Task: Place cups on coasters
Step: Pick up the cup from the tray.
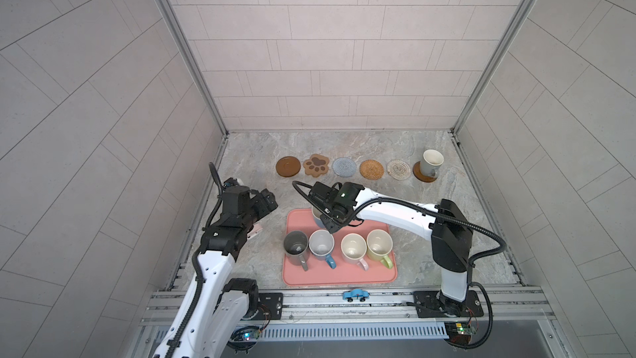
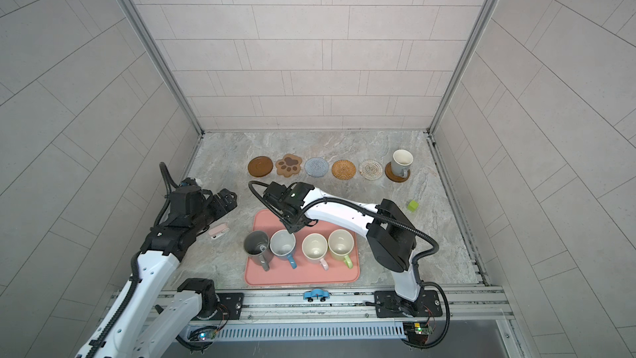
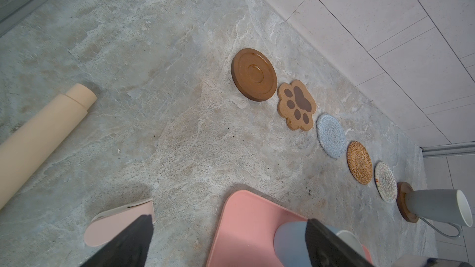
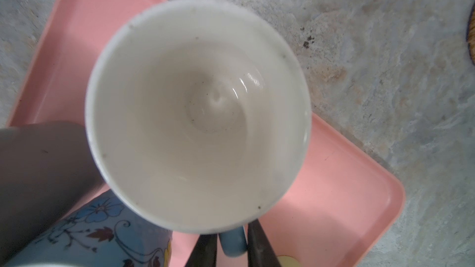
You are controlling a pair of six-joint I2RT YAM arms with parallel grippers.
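Observation:
Five bare coasters lie in a row at the back: a brown disc [image 1: 288, 166], a paw print [image 1: 316, 164], a blue-grey knit [image 1: 344, 166], a rattan round [image 1: 371, 169] and a whitish patterned round [image 1: 398, 169]. A grey cup [image 1: 431, 163] stands on a second brown disc [image 1: 425, 175]. On the pink tray [image 1: 344, 275] stand dark grey [image 1: 296, 244], flowered blue [image 1: 321, 244], pink [image 1: 353, 247] and green [image 1: 379, 244] cups. My right gripper [image 4: 232, 240] is shut on the blue handle [image 4: 232, 244] of a cream-lined blue cup [image 4: 198, 114] at the tray's back. My left gripper [image 1: 270, 201] hangs open, left of the tray.
A small pink gadget [image 1: 255, 232] lies under my left arm. In the left wrist view a beige roll [image 3: 38, 139] lies by the left wall. A green cube [image 2: 413, 205] sits at the right and a blue toy car [image 1: 355, 294] on the front rail.

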